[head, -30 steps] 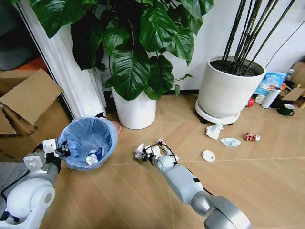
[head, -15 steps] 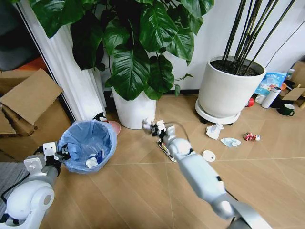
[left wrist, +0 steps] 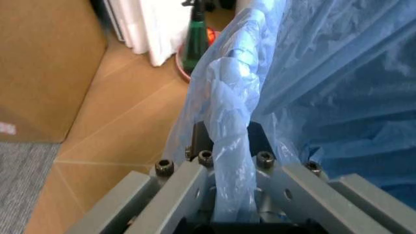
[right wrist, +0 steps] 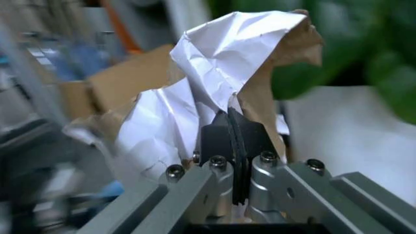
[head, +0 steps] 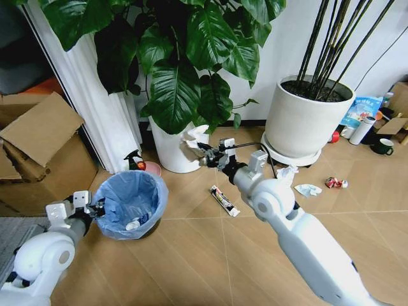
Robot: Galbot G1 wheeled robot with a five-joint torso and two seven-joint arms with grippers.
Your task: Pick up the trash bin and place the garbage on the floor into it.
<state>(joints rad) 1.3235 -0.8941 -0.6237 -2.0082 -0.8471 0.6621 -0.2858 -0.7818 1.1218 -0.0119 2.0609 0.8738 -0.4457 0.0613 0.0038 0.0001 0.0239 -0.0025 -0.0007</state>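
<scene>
The trash bin [head: 131, 205], dark with a crinkly light-blue bag, stands low at the left with some litter inside. My left gripper [head: 97, 209] is shut on its bagged rim [left wrist: 224, 122]. My right gripper [head: 204, 155] is raised in front of the white plant pot, shut on a crumpled white paper [head: 192, 138] [right wrist: 215, 63], up and to the right of the bin. More garbage lies on the floor [head: 191, 255]: a long wrapper [head: 224, 201], a white tissue [head: 286, 173], a blue-white scrap [head: 308, 189] and a crushed red can [head: 335, 183].
Two big white plant pots [head: 180, 153] [head: 299, 121] stand along the back wall. Cardboard boxes [head: 38, 134] are stacked at the left. A spray bottle [head: 134, 162] stands behind the bin. A blue snack bag [head: 361, 108] and a dark mug [head: 384, 146] sit at the far right.
My right gripper has lifted the crumpled paper off the floor and carried it up and back, uncovering the long wrapper. The bin has shifted slightly right and nearer with my left gripper.
</scene>
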